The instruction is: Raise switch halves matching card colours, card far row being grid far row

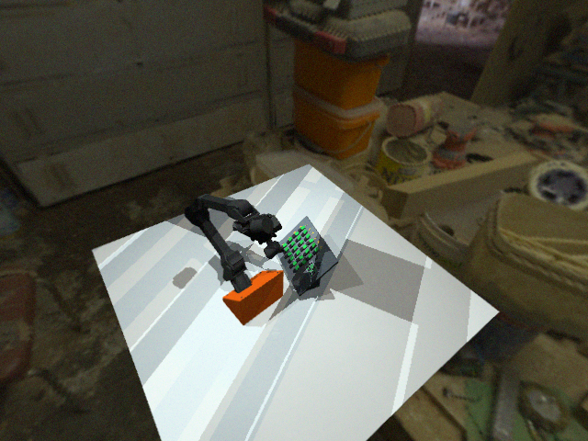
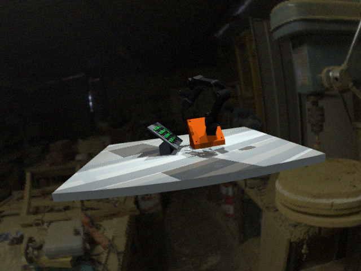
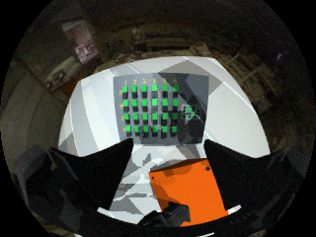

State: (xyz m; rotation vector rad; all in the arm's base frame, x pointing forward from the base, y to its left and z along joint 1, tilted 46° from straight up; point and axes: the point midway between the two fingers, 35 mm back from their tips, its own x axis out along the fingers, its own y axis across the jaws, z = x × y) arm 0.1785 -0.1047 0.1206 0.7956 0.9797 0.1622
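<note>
A dark tilted switch panel [image 1: 325,265] [image 2: 175,141] [image 3: 203,86] stands on the table in front of the arm. Its grid of rocker switches [image 1: 299,246] [image 2: 163,133] [image 3: 150,113] shows mostly green halves; I cannot tell each switch's state at this size. The small card [image 1: 310,268] [image 3: 192,114] sits on the panel just right of the grid, with green and dark squares too small to read. My gripper [image 1: 272,249] [image 3: 169,143] is open and empty. It hangs short of the panel's near edge, pointing at it without touching. In the exterior view the fingers are lost in the dark.
The arm rises from an orange base block [image 1: 254,294] [image 2: 203,133] [image 3: 188,188] close behind the panel. Both stand on a grey-and-white striped table top [image 1: 332,356] [image 2: 145,175]. Workshop clutter lies beyond the table's edges.
</note>
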